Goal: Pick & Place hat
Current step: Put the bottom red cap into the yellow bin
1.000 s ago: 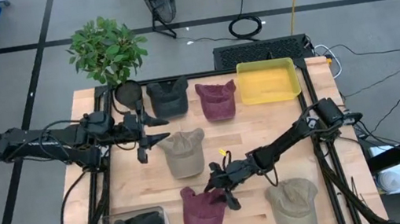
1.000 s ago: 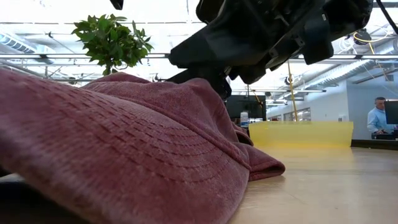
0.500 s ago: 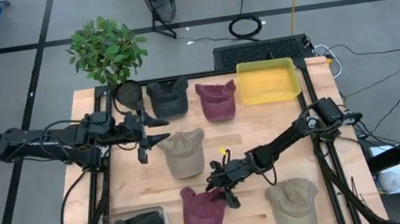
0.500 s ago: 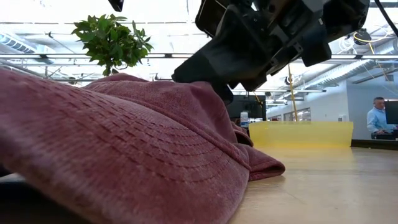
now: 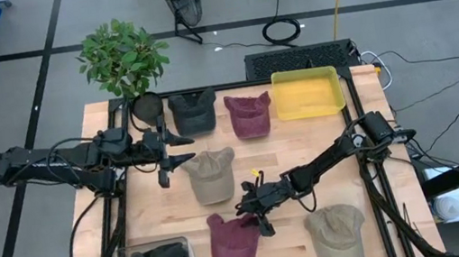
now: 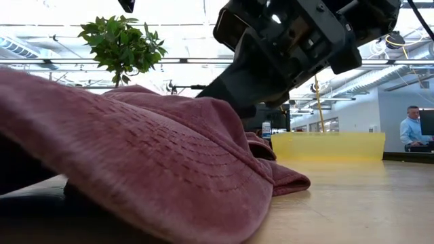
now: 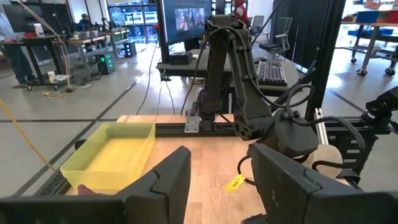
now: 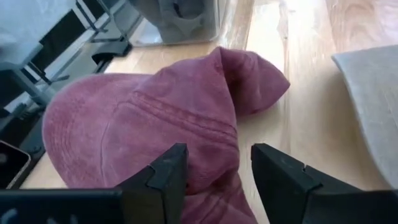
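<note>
The right gripper (image 8: 211, 180), fingers spread astride a fold of the faded maroon cloth cap (image 8: 149, 130), sits poised to pinch it.

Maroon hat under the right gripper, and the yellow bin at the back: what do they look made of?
The maroon hat looks like soft washed cotton twill: matte, faded nap, stitched rows, and a crown that slumps into folds. The yellow bin looks like moulded plastic, probably semi-translucent: smooth thin walls, rounded corners, with light glowing through in the low view.
</note>
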